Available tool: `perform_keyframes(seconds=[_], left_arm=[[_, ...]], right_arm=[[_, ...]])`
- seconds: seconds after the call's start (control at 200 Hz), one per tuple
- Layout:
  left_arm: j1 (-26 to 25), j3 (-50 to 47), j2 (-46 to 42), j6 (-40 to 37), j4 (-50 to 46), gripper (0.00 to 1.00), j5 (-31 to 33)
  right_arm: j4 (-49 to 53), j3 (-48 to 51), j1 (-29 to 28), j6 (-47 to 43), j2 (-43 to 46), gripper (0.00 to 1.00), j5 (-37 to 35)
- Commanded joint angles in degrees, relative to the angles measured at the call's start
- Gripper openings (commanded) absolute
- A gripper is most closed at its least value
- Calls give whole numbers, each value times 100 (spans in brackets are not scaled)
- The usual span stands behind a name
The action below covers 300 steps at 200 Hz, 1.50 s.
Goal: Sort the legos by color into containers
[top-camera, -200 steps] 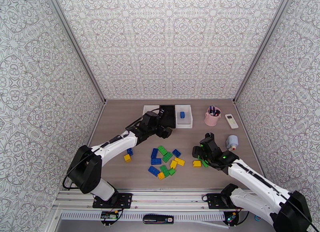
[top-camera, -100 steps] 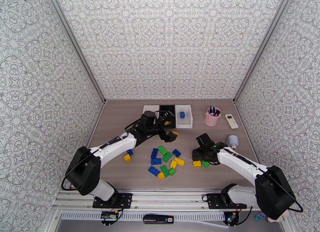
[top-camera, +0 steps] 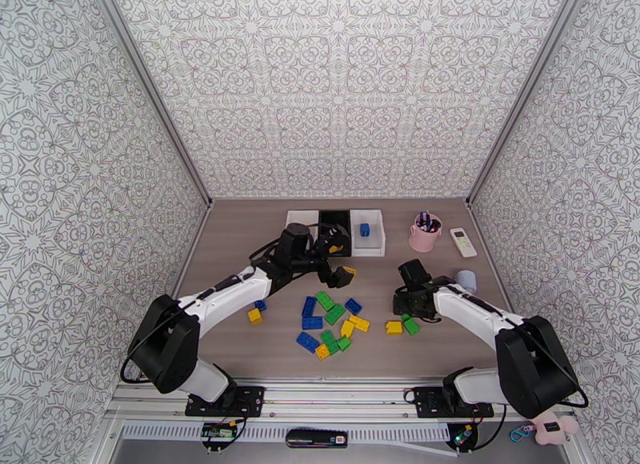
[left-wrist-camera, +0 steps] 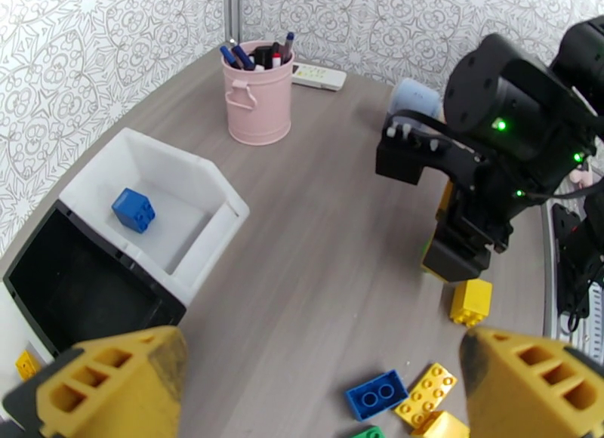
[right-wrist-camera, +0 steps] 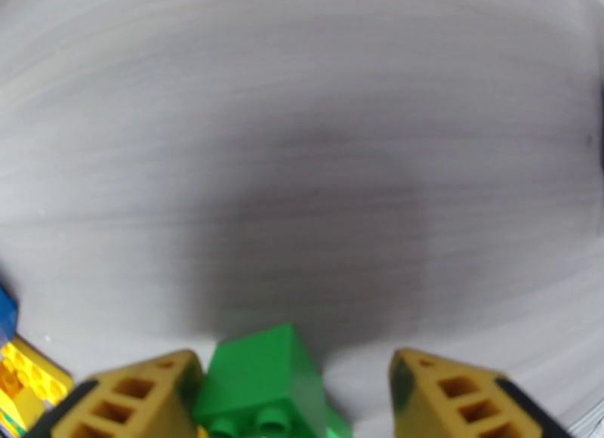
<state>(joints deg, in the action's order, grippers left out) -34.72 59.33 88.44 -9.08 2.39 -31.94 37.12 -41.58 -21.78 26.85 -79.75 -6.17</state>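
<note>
A: Left end effector?
B: Fingers wide apart, holding nothing, above the surface beside the containers.
A: Legos?
B: Mostly loose mid-surface; one blue lego lies in the rightmost white bin.
A: Right end effector?
B: Fingers apart, straddling a green lego, not clamped.

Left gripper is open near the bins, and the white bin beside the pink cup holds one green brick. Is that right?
Not quite. The brick in that white bin is blue, not green; the left wrist view shows it. The rest holds: the left gripper is open near it.
</note>
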Motion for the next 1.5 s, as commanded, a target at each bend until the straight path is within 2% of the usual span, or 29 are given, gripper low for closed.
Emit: perform_keyframes(seconds=[0.0, 0.305, 0.41, 0.63, 0.9, 1.105, 1.495], left_arm=[[32, -114, -170, 12, 80, 100, -158], [53, -176, -200, 83, 136, 100, -203], [70, -210, -238, 144, 180, 100, -149], [92, -306, -427, 133, 231, 100, -43], [172, -708, -949, 198, 103, 100, 340], [169, -1186, -1439, 386, 99, 100, 627], [236, -1661, -2162, 519, -194, 100, 1529]], right_arm=[[-28, -140, 31, -81, -16, 61, 126], [73, -172, 51, -161, -36, 35, 141], [168, -278, 47, -197, -7, 30, 110], [354, -749, -63, -692, 38, 31, 90], [-365, -1894, -416, -993, -475, 31, 257], [-945, -3158, -615, -1234, -1467, 32, 336], [-1002, -5611, -763, -1551, -3651, 32, 582]])
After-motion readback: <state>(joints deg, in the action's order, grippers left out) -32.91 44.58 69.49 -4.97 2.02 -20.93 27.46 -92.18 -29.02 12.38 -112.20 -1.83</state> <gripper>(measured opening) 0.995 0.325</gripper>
